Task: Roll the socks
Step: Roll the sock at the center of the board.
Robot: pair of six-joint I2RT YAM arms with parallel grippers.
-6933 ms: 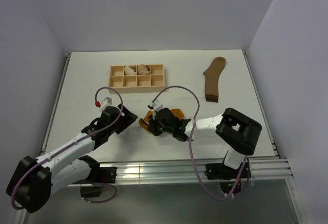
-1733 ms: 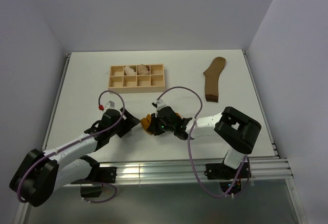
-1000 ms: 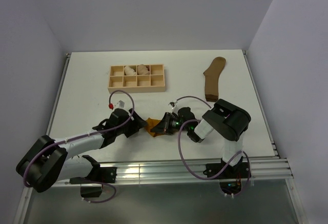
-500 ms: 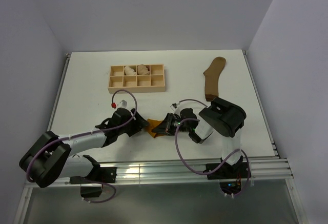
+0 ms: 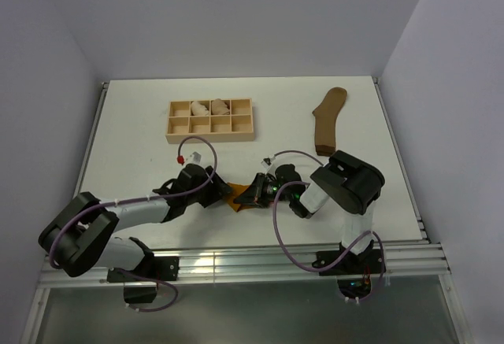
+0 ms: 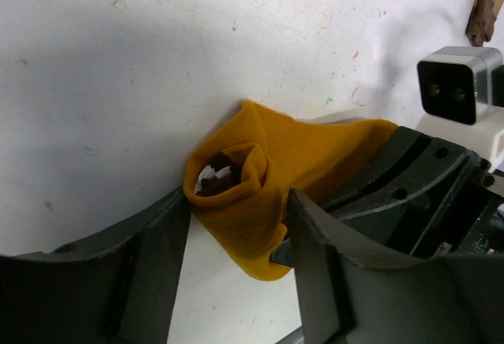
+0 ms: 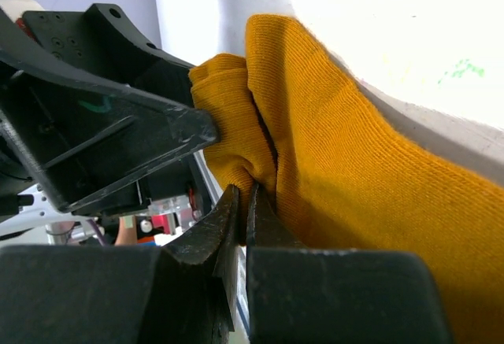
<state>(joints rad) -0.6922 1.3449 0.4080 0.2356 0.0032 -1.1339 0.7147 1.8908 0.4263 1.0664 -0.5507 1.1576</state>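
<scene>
A white tabletop [image 5: 142, 163] is seen from above, with two robot arms reaching inward from its near edge. Between them, near the front, a mustard-orange sock [image 5: 235, 197] is laid, one end rolled into a small tube with striped cuff showing inside [image 6: 224, 179].

The left tool [image 6: 236, 226] is set astride that rolled end, its two fingers [image 6: 153, 242] spread and brought close against either side of the roll. Whether the roll is squeezed cannot be told.

The right tool [image 7: 240, 202] is pressed together, its tips laid against a crease in the same sock [image 7: 354, 147]. Fabric is nipped between them.

An olive-brown sock [image 5: 325, 121] is laid flat at the far right, well apart from the left arm. A wooden divided tray [image 5: 209, 134] is placed at the far middle, with two pale pinkish bundles [image 5: 199, 109] held in its back compartments.
</scene>
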